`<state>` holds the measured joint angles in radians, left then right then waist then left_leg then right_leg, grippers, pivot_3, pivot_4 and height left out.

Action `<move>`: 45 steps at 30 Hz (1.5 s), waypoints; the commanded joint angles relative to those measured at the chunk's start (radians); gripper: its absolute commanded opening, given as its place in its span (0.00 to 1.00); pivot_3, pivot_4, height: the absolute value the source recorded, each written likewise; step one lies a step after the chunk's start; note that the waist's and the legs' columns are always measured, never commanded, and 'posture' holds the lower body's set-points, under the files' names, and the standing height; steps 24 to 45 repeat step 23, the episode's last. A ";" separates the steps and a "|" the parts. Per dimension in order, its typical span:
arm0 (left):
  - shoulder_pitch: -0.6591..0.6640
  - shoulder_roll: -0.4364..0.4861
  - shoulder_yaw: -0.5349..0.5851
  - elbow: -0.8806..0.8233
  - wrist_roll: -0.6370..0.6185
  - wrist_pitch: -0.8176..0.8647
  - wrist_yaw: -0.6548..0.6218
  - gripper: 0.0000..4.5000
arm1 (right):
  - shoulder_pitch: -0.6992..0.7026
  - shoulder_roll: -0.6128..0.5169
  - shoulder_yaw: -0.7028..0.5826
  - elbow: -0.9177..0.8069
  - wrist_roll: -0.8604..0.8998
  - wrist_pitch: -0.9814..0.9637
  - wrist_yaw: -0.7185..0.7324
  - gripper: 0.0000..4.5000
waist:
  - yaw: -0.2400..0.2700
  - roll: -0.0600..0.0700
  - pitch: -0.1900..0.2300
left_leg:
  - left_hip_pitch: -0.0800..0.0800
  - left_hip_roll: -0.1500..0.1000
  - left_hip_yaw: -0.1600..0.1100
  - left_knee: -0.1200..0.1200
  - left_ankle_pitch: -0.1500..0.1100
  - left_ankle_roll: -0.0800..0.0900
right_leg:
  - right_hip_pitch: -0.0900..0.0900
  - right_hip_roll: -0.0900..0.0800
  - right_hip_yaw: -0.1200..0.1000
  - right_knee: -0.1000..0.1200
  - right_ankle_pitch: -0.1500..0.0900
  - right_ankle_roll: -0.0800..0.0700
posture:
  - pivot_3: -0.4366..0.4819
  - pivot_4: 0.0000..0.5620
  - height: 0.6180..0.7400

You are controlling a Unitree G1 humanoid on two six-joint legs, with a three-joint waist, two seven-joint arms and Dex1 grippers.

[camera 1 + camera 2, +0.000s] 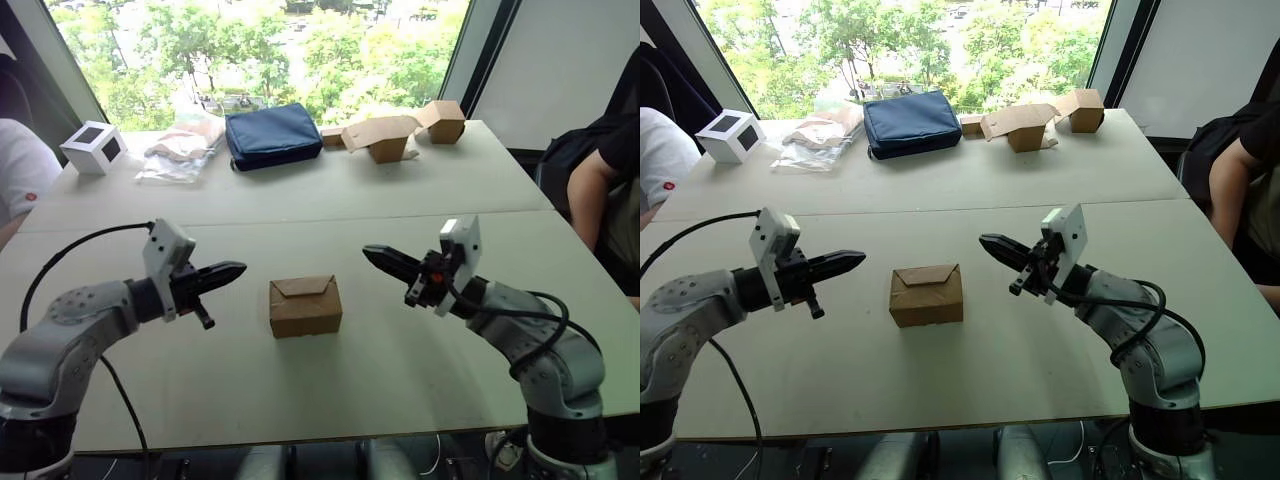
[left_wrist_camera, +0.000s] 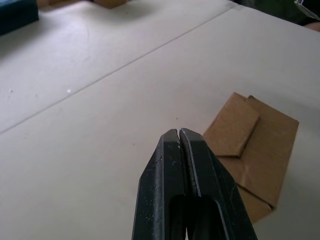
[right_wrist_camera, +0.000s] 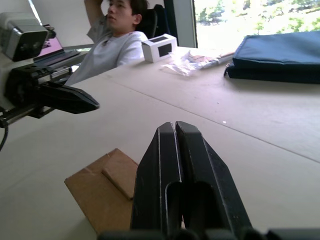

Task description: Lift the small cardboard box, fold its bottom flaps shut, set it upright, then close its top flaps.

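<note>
Left gripper (image 1: 232, 270): fingers pressed together, holding nothing, hovered just left of the box.
Right gripper (image 1: 378, 257): likewise closed and empty, hovered to the box's right.
Small cardboard box (image 1: 305, 306): sat on the table (image 1: 330, 190) between both grippers, top flaps (image 1: 303, 286) folded down.

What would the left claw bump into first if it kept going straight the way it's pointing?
Probably the small cardboard box. The left claw is shut and points across the table toward the box's near side. It may sit a bit higher than the box, so it could skim over the top toward the right claw.
</note>
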<state>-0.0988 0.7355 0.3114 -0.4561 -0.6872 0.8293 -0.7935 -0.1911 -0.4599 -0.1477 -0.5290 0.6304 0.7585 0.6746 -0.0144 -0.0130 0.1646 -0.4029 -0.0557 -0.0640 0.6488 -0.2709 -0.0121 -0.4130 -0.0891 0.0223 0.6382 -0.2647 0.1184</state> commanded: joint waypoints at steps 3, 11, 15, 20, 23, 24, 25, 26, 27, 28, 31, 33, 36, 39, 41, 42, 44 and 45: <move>0.224 0.014 0.122 -0.105 -0.070 0.016 -0.024 0.00 | 0.154 -0.108 0.021 -0.027 -0.033 -0.059 0.072 0.00 | 0.003 0.000 0.000 | 0.002 0.001 0.000 -0.001 0.000 0.000 | 0.004 -0.001 0.000 -0.004 0.000 0.000 | 0.48 0.27 1.00; 0.407 -0.029 0.096 -0.087 -0.024 -0.084 -0.030 0.00 | 0.199 -0.192 0.039 0.020 -0.031 -0.072 0.152 0.00 | 0.012 0.000 0.000 | 0.006 0.001 0.000 -0.001 -0.001 0.001 | 0.010 -0.002 -0.001 -0.009 -0.001 -0.005 | 0.48 0.27 1.00; 0.399 -0.055 0.089 -0.080 -0.046 -0.096 -0.019 0.00 | 0.206 -0.214 0.033 0.020 -0.003 -0.067 0.181 0.00 | 0.022 0.000 0.000 | 0.006 0.001 0.000 -0.001 -0.001 0.001 | 0.010 -0.002 -0.001 -0.009 -0.001 -0.006 | 0.48 0.27 1.00; 0.367 -0.091 0.065 -0.052 -0.047 -0.102 0.004 0.00 | 0.183 -0.224 0.028 0.063 -0.016 -0.081 0.195 0.00 | 0.027 0.000 0.000 | 0.006 0.001 0.001 -0.001 -0.001 0.001 | 0.010 -0.003 -0.001 -0.009 -0.001 -0.006 | 0.48 0.27 1.00; 0.376 -0.093 0.063 -0.054 -0.053 -0.101 -0.002 0.00 | 0.176 -0.228 0.025 0.076 -0.014 -0.085 0.197 0.00 | 0.027 0.000 0.000 | 0.006 0.001 0.001 -0.001 -0.001 0.001 | 0.010 -0.003 -0.001 -0.009 -0.001 -0.006 | 0.48 0.27 1.00; 0.376 -0.093 0.063 -0.054 -0.053 -0.101 -0.002 0.00 | 0.176 -0.228 0.025 0.076 -0.014 -0.085 0.197 0.00 | 0.027 0.000 0.000 | 0.006 0.001 0.001 -0.001 -0.001 0.001 | 0.010 -0.003 -0.001 -0.009 -0.001 -0.006 | 0.48 0.27 1.00; 0.376 -0.093 0.063 -0.054 -0.053 -0.101 -0.002 0.00 | 0.176 -0.228 0.025 0.076 -0.014 -0.085 0.197 0.00 | 0.027 0.000 0.000 | 0.006 0.001 0.001 -0.001 -0.001 0.001 | 0.010 -0.003 -0.001 -0.009 -0.001 -0.006 | 0.48 0.27 1.00; 0.376 -0.093 0.063 -0.054 -0.053 -0.101 -0.002 0.00 | 0.176 -0.228 0.025 0.076 -0.014 -0.085 0.197 0.00 | 0.027 0.000 0.000 | 0.006 0.001 0.001 -0.001 -0.001 0.001 | 0.010 -0.003 -0.001 -0.009 -0.001 -0.006 | 0.48 0.27 1.00; 0.376 -0.093 0.063 -0.054 -0.053 -0.101 -0.002 0.00 | 0.176 -0.228 0.025 0.076 -0.014 -0.085 0.197 0.00 | 0.027 0.000 0.000 | 0.006 0.001 0.001 -0.001 -0.001 0.001 | 0.010 -0.003 -0.001 -0.009 -0.001 -0.006 | 0.48 0.27 1.00; 0.376 -0.093 0.063 -0.054 -0.053 -0.101 -0.002 0.00 | 0.176 -0.228 0.025 0.076 -0.014 -0.085 0.197 0.00 | 0.027 0.000 0.000 | 0.006 0.001 0.001 -0.001 -0.001 0.001 | 0.010 -0.003 -0.001 -0.009 -0.001 -0.006 | 0.48 0.27 1.00; 0.376 -0.093 0.063 -0.054 -0.053 -0.101 -0.002 0.00 | 0.176 -0.228 0.025 0.076 -0.014 -0.085 0.197 0.00 | 0.027 0.000 0.000 | 0.006 0.001 0.001 -0.001 -0.001 0.001 | 0.010 -0.003 -0.001 -0.009 -0.001 -0.006 | 0.48 0.27 1.00; 0.376 -0.093 0.063 -0.054 -0.053 -0.101 -0.002 0.00 | 0.176 -0.228 0.025 0.076 -0.014 -0.085 0.197 0.00 | 0.027 0.000 0.000 | 0.006 0.001 0.001 -0.001 -0.001 0.001 | 0.010 -0.003 -0.001 -0.009 -0.001 -0.006 | 0.48 0.27 1.00; 0.376 -0.093 0.063 -0.054 -0.053 -0.101 -0.002 0.00 | 0.176 -0.228 0.025 0.076 -0.014 -0.085 0.197 0.00 | 0.027 0.000 0.000 | 0.006 0.001 0.001 -0.001 -0.001 0.001 | 0.010 -0.003 -0.001 -0.009 -0.001 -0.006 | 0.48 0.27 1.00; 0.376 -0.093 0.063 -0.054 -0.053 -0.101 -0.002 0.00 | 0.176 -0.228 0.025 0.076 -0.014 -0.085 0.197 0.00 | 0.027 0.000 0.000 | 0.006 0.001 0.001 -0.001 -0.001 0.001 | 0.010 -0.003 -0.001 -0.009 -0.001 -0.006 | 0.48 0.27 1.00; 0.376 -0.093 0.063 -0.054 -0.053 -0.101 -0.002 0.00 | 0.176 -0.228 0.025 0.076 -0.014 -0.085 0.197 0.00 | 0.027 0.000 0.000 | 0.006 0.001 0.001 -0.001 -0.001 0.001 | 0.010 -0.003 -0.001 -0.009 -0.001 -0.006 | 0.48 0.27 1.00; 0.376 -0.093 0.063 -0.054 -0.053 -0.101 -0.002 0.00 | 0.176 -0.228 0.025 0.076 -0.014 -0.085 0.197 0.00 | 0.027 0.000 0.000 | 0.006 0.001 0.001 -0.001 -0.001 0.001 | 0.010 -0.003 -0.001 -0.009 -0.001 -0.006 | 0.48 0.27 1.00; 0.376 -0.093 0.063 -0.054 -0.053 -0.101 -0.002 0.00 | 0.176 -0.228 0.025 0.076 -0.014 -0.085 0.197 0.00 | 0.027 0.000 0.000 | 0.006 0.001 0.001 -0.001 -0.001 0.001 | 0.010 -0.003 -0.001 -0.009 -0.001 -0.006 | 0.48 0.27 1.00; 0.376 -0.093 0.063 -0.054 -0.053 -0.101 -0.002 0.00 | 0.176 -0.228 0.025 0.076 -0.014 -0.085 0.197 0.00 | 0.027 0.000 0.000 | 0.006 0.001 0.001 -0.001 -0.001 0.001 | 0.010 -0.003 -0.001 -0.009 -0.001 -0.006 | 0.48 0.27 1.00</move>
